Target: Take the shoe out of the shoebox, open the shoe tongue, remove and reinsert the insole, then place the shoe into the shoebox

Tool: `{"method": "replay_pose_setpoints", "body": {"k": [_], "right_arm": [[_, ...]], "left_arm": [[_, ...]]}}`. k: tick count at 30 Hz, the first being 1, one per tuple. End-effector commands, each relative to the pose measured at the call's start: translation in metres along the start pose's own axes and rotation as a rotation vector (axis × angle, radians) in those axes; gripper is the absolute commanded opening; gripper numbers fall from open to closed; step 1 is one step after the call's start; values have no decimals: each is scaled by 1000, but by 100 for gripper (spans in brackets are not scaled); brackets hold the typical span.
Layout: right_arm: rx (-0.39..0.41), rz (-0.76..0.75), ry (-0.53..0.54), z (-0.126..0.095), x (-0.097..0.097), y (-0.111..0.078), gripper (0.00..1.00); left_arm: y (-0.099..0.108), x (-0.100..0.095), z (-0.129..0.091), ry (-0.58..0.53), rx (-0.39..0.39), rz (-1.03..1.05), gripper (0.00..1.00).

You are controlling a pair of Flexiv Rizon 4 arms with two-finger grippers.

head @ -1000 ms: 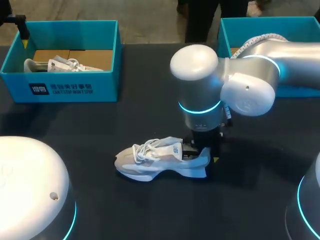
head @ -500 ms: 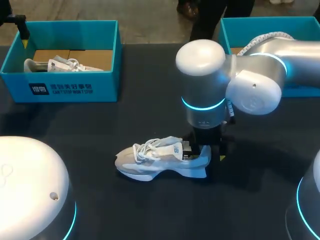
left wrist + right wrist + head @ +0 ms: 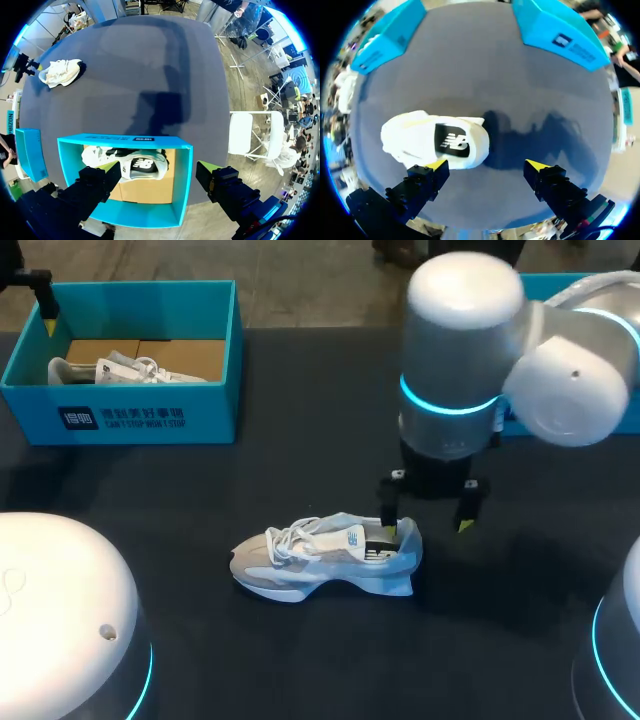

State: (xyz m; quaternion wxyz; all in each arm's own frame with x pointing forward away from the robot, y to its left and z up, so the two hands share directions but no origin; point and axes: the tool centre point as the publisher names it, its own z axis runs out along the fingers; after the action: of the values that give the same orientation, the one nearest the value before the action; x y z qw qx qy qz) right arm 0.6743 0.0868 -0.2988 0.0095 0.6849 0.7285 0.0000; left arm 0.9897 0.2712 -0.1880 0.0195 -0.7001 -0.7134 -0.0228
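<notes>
A white and grey shoe (image 3: 320, 558) lies on its sole on the dark table, toe to the left. My right gripper (image 3: 428, 512) hangs open just above and to the right of its heel, touching nothing. In the right wrist view the shoe (image 3: 415, 137) lies ahead of one finger (image 3: 422, 182), and its dark insole (image 3: 451, 142) shows in the opening. My left gripper (image 3: 157, 172) is open above the teal shoebox (image 3: 182, 180), which holds a second white shoe (image 3: 135, 167). From the head view it (image 3: 48, 315) sits over that box's far left corner.
The left shoebox (image 3: 150, 422) with the second shoe (image 3: 110, 368) stands at the back left. Another teal box (image 3: 560, 280) stands at the back right, mostly hidden behind my right arm. My arms' white bases fill the two near corners.
My right gripper has opened, let go of the shoe's heel and risen up and to the right. The shoe stays where it was. The left arm has not moved.
</notes>
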Motion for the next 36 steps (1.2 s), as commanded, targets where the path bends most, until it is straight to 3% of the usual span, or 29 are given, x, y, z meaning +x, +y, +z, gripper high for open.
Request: {"method": "replay_pose_setpoints", "body": {"k": [1,9,14,15,30,33,36], "right_arm": [[-41,-277,264,-20,-42,-7,100],[-29,-613,353,-27,-52,1,100],[-113,-847,433,-31,-61,0,100],[-100,-875,461,-31,-66,1,100],[-89,-854,450,-27,-70,3,100],[-182,-907,576,-22,-78,6,100],[-340,-1099,744,-19,-83,10,100]], "left_arm": [[-1,0,-1,2,0,1,100],[-1,0,-1,2,0,1,100],[-1,0,-1,2,0,1,100],[-1,0,-1,2,0,1,100],[-1,0,-1,2,0,1,100],[-1,0,-1,2,0,1,100],[-1,0,-1,2,0,1,100]]}}
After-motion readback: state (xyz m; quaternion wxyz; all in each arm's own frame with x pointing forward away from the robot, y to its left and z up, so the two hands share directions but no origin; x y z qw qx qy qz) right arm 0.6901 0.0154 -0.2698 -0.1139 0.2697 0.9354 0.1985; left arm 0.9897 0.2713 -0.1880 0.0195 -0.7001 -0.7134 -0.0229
